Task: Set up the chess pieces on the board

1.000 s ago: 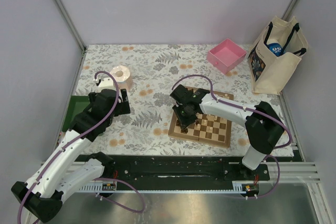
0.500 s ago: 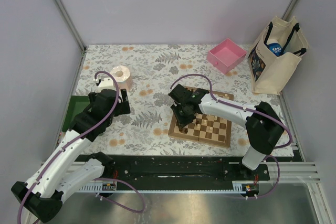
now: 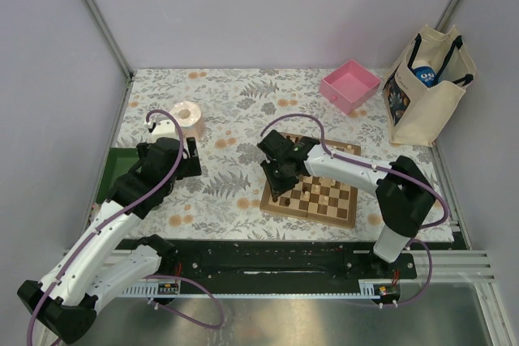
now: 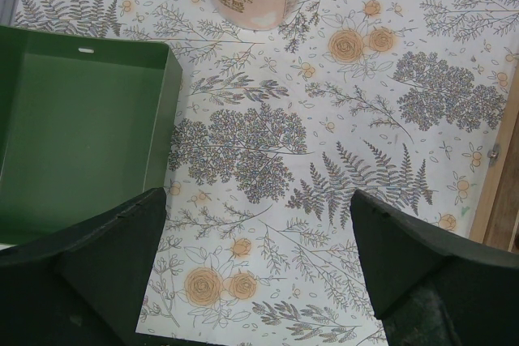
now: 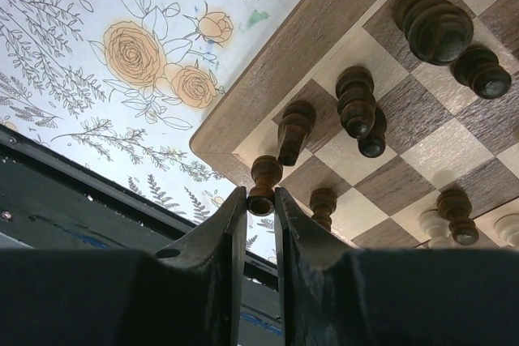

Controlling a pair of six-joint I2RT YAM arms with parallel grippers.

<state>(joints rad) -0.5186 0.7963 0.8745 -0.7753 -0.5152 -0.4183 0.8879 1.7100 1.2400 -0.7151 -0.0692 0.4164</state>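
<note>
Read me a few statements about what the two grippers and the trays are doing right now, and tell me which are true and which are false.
1. The right gripper is shut on a dark chess piece near a corner of the board. True.
2. The left gripper holds a pale piece. False: it is open and empty above the floral cloth.
3. The pink tray sits on the board. False: it lies on the floral cloth beyond the board, apart from it.
4. A green tray lies near the left gripper. True.
</note>
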